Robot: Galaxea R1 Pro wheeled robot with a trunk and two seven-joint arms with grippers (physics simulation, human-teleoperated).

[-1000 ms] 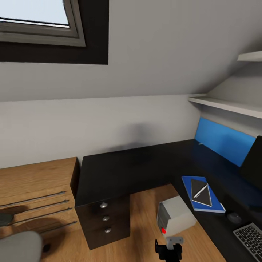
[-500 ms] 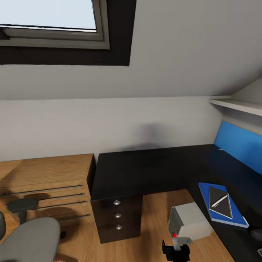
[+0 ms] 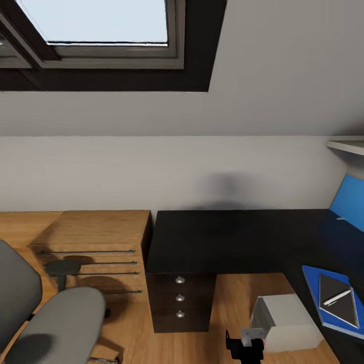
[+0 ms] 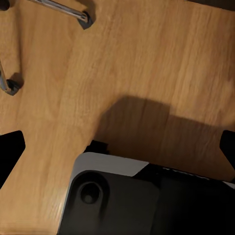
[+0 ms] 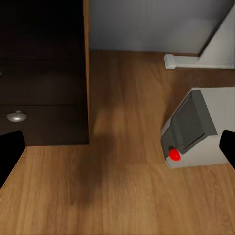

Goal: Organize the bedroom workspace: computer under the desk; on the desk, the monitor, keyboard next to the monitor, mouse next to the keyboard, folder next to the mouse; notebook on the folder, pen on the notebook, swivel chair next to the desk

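Note:
The black desk (image 3: 217, 237) runs along the wall and turns down the right side. On its right wing lies the blue folder (image 3: 316, 288), with the dark notebook (image 3: 344, 303) on it and the pen (image 3: 337, 297) across the notebook. The grey computer (image 3: 288, 316) (image 5: 196, 129) stands on the floor in the desk's inner corner. The grey swivel chair (image 3: 55, 323) is at lower left, apart from the desk. My left gripper (image 4: 117, 149) hangs open over the floor. My right gripper (image 5: 117, 149) is open, facing the floor between the drawers and the computer.
The desk's three silver-knobbed drawers (image 3: 180, 297) (image 5: 44, 73) stand left of the computer. A low wood cabinet (image 3: 96, 242) sits beside the desk. Chrome chair spokes (image 4: 63, 10) lie on the floor near my dark base (image 4: 127, 196). A blue panel (image 3: 349, 202) rises at far right.
The head view has swung left: monitor, keyboard and mouse slid out at the right, and the swivel chair and more skylight came in at the left. Nothing on the desk has moved.

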